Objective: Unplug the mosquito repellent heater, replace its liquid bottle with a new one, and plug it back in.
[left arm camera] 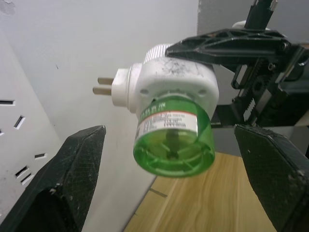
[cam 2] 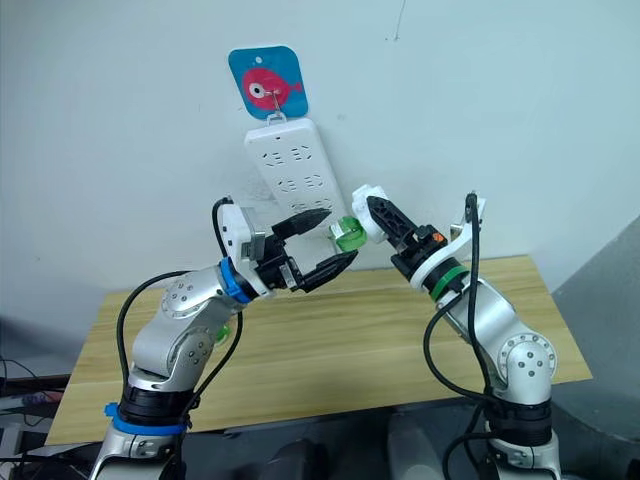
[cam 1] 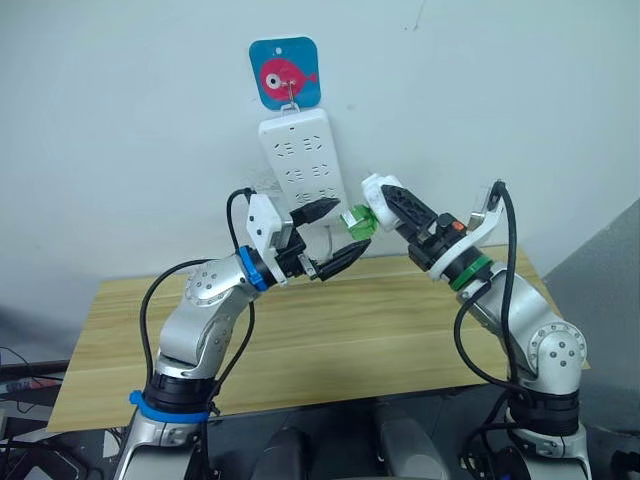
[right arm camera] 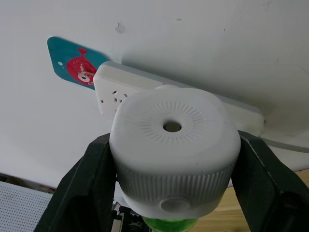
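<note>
A lab test corner — bare wall [cam 1: 120, 120], wooden table [cam 1: 350, 330], loose cables [cam 1: 20, 375].

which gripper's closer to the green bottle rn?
Left. The right gripper holds the heater carrying the green bottle; the left gripper is open beside it, not touching.

bottle [right arm camera: 170, 224] mostly visible under heater [right arm camera: 175, 150], label text [left arm camera: 166, 120] illegible

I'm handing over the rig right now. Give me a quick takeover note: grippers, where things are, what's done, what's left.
Right gripper: shut on the mosquito repellent heater, held in the air, prongs free.
Left gripper: open, fingers either side of the green bottle, not gripping it.
Power strip: hanging on the wall above the wooden table.
Done: heater unplugged.
Left: remove the bottle, fit a new one, plug back in.
</note>
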